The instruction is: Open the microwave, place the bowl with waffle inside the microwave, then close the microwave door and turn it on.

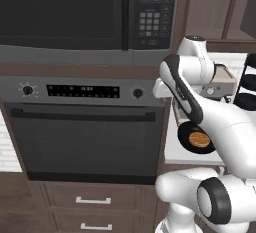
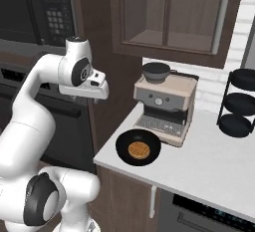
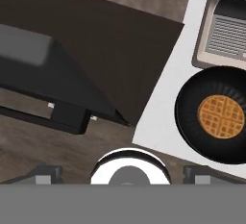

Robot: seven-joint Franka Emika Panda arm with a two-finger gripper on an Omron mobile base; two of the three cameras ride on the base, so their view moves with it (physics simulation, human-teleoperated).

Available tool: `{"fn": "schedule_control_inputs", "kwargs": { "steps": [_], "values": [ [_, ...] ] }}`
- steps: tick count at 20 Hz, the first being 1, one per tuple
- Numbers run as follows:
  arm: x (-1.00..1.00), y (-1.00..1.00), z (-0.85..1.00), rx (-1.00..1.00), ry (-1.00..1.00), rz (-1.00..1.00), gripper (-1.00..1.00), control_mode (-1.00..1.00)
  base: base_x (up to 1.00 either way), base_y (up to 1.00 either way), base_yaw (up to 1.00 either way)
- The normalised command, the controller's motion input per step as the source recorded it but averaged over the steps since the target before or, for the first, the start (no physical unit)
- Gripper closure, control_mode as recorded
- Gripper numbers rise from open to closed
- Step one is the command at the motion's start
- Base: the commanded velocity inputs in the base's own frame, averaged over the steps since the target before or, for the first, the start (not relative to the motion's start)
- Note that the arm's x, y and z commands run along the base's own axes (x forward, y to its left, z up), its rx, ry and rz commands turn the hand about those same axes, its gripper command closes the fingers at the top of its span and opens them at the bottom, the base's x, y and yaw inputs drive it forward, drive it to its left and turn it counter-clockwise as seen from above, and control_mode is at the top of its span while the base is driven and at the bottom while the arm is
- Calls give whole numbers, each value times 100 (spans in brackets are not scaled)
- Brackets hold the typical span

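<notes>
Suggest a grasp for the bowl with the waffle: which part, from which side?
Probably the rim of the bowl, from above, one finger inside and one outside. It is shallow and sits flat on the counter, so its sides offer little. The waffle lies centred, leaving the rim clear; the edge away from the coffee machine is freest.

Golden-brown grid-patterned waffle (image 3: 221, 116) in black bowl (image 3: 192, 122) on white counter (image 3: 158, 122).
</notes>
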Motion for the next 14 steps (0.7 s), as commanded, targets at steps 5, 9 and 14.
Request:
{"fn": "schedule_control_inputs", "kwargs": {
  "steps": [5,9,14],
  "values": [
    [-61,3,-1,0,-15,1,-100,-100,0,0,0],
    [-97,64,32,-3,-45,-1,-100,-100,0,0,0],
    [-21,100,85,-19,-56,-10,-100,-100,0,0,0]
  ]
}}
